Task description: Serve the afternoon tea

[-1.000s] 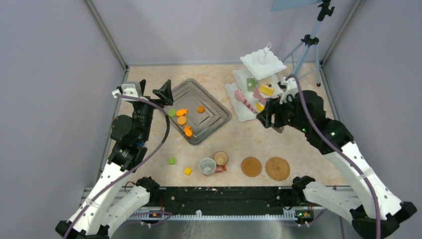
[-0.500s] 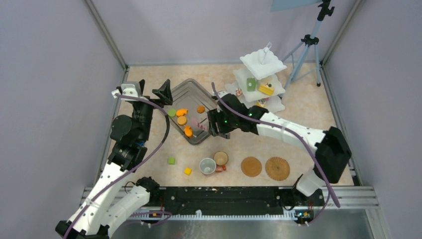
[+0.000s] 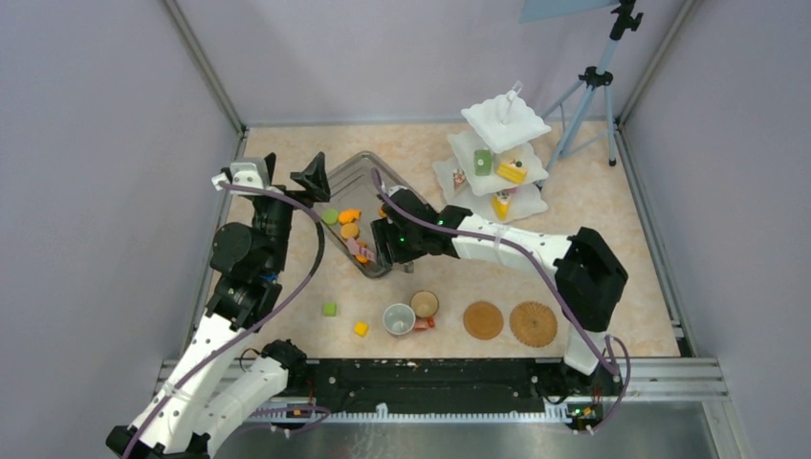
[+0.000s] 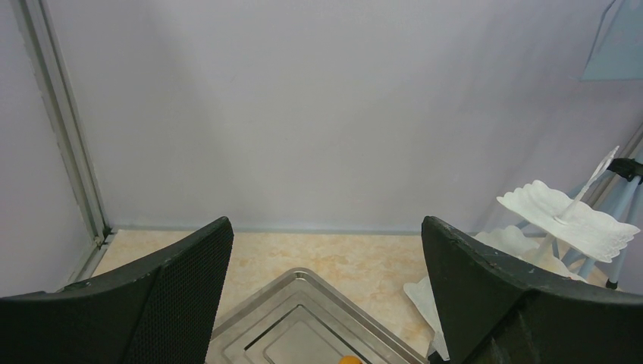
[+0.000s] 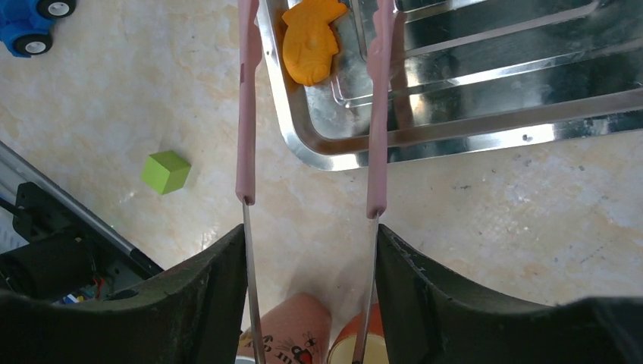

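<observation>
White three-tier stand (image 3: 493, 120) — upright, part-laden

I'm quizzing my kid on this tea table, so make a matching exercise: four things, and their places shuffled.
Things: 1 pink tongs; 2 orange fish pastry; 3 green cube; 4 woven mats.
Places: A on the table, left of the cups; B gripped in the right claw; C right of the cups; D in the steel tray.
Pairs: 1-B, 2-D, 3-A, 4-C.
</observation>
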`<state>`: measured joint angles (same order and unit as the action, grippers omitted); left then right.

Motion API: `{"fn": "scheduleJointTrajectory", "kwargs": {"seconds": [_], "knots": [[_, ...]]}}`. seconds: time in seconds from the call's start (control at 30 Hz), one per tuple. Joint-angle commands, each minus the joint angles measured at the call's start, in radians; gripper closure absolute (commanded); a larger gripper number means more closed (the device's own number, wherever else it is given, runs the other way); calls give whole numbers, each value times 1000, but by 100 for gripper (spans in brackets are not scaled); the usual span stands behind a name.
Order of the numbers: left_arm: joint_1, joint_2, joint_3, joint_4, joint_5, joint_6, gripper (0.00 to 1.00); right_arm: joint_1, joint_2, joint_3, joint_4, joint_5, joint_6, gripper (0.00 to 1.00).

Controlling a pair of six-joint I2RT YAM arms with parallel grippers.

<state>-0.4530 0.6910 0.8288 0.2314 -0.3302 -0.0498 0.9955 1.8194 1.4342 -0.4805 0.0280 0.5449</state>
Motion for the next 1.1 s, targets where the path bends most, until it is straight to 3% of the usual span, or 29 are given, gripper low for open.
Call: {"fn": "scheduleJointTrajectory", "kwargs": {"seconds": [0.0,0.27,0.6,0.83,1.07], "knots": [[3,-12,16,32,-2,7,1,23,33,70,0,28,12,47],[3,-13,15,32,-2,5,1,74,77,119,-112,132,-27,49],[2,-12,15,31,4,2,1,78,37,66,-164,212,-32,56],[3,-11,15,30,8,0,1,77,38,38,-122,198,-84,56],[3,-11,17,30,6,1,1,78,-13,28,-92,214,-113,76]]}}
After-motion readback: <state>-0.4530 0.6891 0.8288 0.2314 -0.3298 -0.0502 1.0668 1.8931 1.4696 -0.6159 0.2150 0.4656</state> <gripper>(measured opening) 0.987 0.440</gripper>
